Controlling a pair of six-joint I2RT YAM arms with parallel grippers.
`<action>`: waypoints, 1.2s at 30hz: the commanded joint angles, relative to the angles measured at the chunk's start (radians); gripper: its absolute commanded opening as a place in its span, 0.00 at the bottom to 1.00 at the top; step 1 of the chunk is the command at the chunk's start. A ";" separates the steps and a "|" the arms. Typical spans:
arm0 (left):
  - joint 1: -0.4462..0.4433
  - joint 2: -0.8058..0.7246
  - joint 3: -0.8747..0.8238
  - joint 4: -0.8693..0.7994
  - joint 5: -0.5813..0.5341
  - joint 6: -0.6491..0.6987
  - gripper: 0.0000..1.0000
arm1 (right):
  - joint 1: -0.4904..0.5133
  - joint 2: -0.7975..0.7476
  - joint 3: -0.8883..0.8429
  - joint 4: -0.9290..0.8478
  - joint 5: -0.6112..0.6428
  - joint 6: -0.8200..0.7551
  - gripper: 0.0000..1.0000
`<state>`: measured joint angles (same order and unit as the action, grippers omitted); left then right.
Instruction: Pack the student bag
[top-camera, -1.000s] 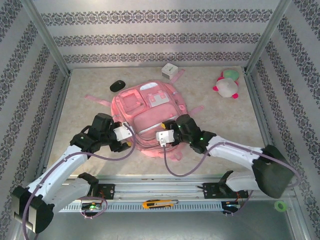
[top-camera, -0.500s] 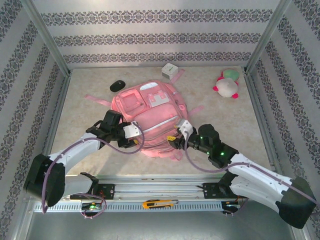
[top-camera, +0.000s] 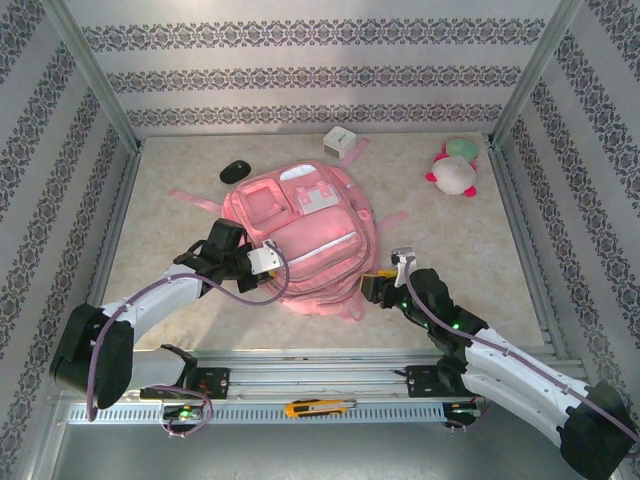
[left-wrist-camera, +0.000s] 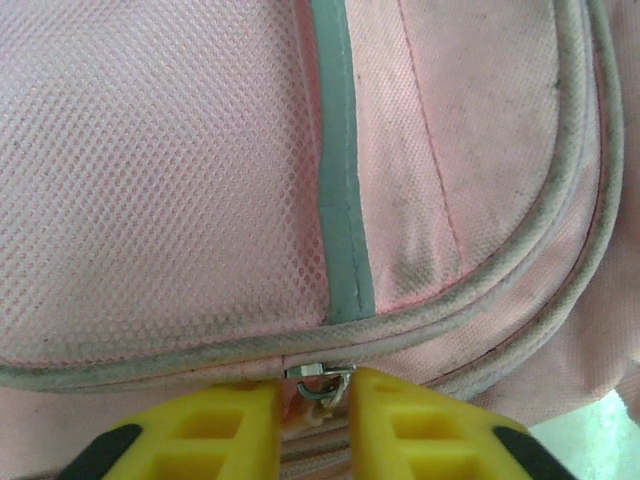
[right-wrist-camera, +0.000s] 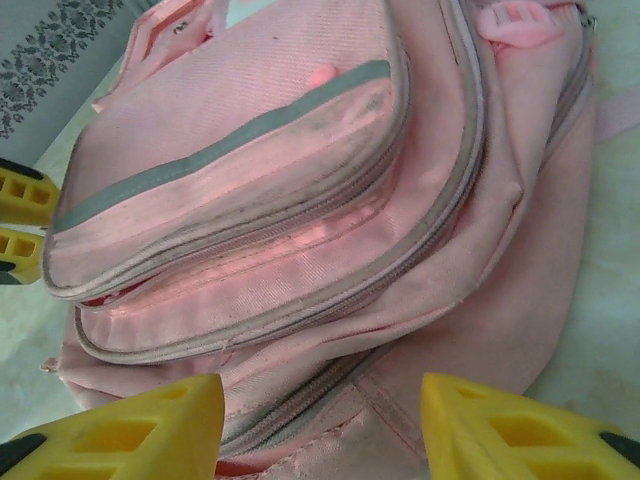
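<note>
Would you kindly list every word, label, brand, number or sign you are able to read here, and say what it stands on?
None can be read.
The pale patch on the student bag and the white box are too small and blurred to tell.
The bag's fabric in the wrist views bears no print.

Matt, mesh-textured cloth student bag (top-camera: 300, 235)

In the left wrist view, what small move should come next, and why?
Probably close the left gripper fully on the metal zipper pull: it sits between the yellow fingers at the zip line of the student bag, a sliver of gap shows, so a firm pinch looks not yet made.
</note>
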<state>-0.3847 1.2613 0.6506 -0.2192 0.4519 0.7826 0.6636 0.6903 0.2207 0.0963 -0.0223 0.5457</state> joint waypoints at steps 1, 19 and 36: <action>0.006 -0.015 -0.008 -0.014 0.059 -0.034 0.18 | -0.012 0.037 0.019 -0.010 0.009 0.082 0.53; -0.102 -0.051 0.008 -0.074 0.119 -0.239 0.13 | 0.000 0.287 0.085 0.181 -0.032 0.155 0.34; -0.225 0.000 0.050 -0.015 -0.069 -0.500 0.05 | 0.011 0.348 0.226 0.129 -0.142 0.349 0.50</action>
<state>-0.5915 1.2533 0.6624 -0.2543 0.4366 0.3641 0.6590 1.0634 0.3721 0.2241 -0.0662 0.7708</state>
